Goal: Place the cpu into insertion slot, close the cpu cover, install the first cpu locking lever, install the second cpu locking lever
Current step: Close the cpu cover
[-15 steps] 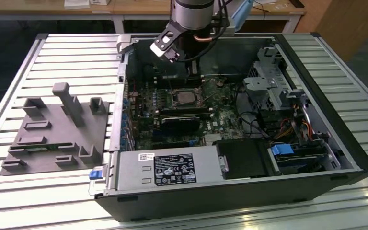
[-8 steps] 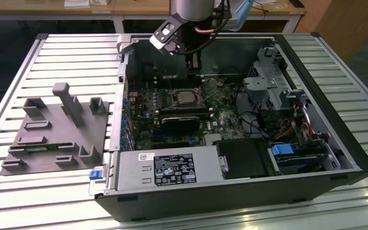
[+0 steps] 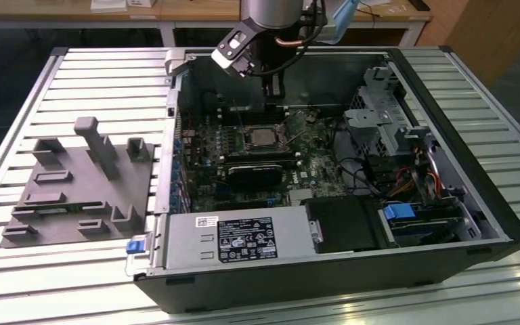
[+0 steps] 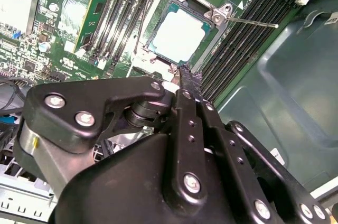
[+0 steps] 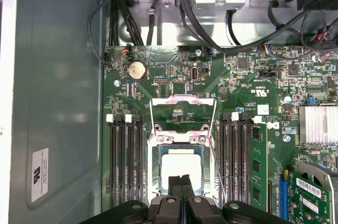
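The cpu (image 5: 182, 163) lies flat in the insertion slot (image 5: 156, 174) on the green board, its silver top showing; it also shows in the second wrist view (image 4: 179, 34) and the exterior view (image 3: 262, 137). The cpu cover (image 5: 183, 100) stands open, tipped back from its hinge, with the board visible through its square window. Thin locking levers (image 4: 253, 22) (image 5: 216, 155) stick out unlatched beside the socket. My gripper (image 5: 182, 183) (image 4: 179, 73) hangs just above the socket's near edge, fingers pressed together on nothing. From outside, the gripper (image 3: 275, 98) hovers inside the case above the board.
Black memory slots (image 5: 124, 160) flank the socket, with one stick (image 5: 257, 166) fitted. Cables (image 5: 195, 23) and a drive cage (image 3: 378, 115) crowd one end. A finned heatsink (image 5: 318, 124), the power supply (image 3: 233, 240), and the case wall (image 5: 58, 102) stand close. A grey fixture (image 3: 70, 183) sits outside.
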